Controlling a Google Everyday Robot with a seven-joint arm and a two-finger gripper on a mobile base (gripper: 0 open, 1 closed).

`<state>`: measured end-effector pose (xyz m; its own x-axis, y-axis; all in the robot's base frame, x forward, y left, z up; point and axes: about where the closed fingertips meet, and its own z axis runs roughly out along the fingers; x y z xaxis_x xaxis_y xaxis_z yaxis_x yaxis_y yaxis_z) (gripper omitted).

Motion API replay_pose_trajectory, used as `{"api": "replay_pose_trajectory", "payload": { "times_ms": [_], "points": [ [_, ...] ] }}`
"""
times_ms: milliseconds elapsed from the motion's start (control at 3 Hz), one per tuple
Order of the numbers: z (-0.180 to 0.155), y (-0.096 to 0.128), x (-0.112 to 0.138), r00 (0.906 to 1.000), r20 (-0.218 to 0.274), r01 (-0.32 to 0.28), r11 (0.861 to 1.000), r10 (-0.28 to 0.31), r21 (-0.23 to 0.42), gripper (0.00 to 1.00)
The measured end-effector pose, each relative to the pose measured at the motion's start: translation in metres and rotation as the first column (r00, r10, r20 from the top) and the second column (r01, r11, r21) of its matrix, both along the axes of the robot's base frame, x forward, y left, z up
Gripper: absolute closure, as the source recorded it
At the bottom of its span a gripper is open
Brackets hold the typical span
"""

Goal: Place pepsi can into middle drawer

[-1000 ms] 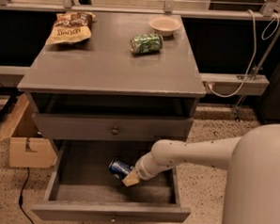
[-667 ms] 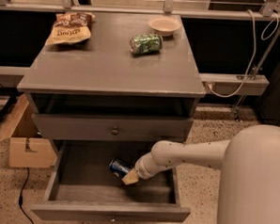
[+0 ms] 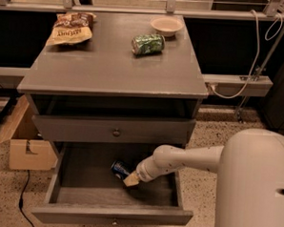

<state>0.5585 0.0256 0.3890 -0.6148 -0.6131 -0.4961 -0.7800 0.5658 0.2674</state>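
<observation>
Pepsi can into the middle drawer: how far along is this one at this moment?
Done: the middle drawer stands open and the pepsi can is down inside its tray. In hand: the hand sits low in the drawer, right at the can; it has let go. Left: draw the hand back out of the drawer.

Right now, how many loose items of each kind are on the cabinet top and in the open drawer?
Soda cans: 2, the green soda can on the cabinet top and the pepsi can in the middle drawer, next to the gripper
Snack bag: 1
Bowl: 1
Total: 4
</observation>
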Motion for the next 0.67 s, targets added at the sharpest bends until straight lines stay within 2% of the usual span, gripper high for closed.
{"api": "replay_pose_trajectory", "payload": {
  "times_ms": [333,667],
  "points": [
    [-0.004,0.000,0.002,1.0000,0.001,0.006,1.000,-0.006,0.006,0.04],
    [0.005,-0.013,0.000,0.9992,0.023,0.032,0.999,-0.032,0.023,0.00]
  ]
}}
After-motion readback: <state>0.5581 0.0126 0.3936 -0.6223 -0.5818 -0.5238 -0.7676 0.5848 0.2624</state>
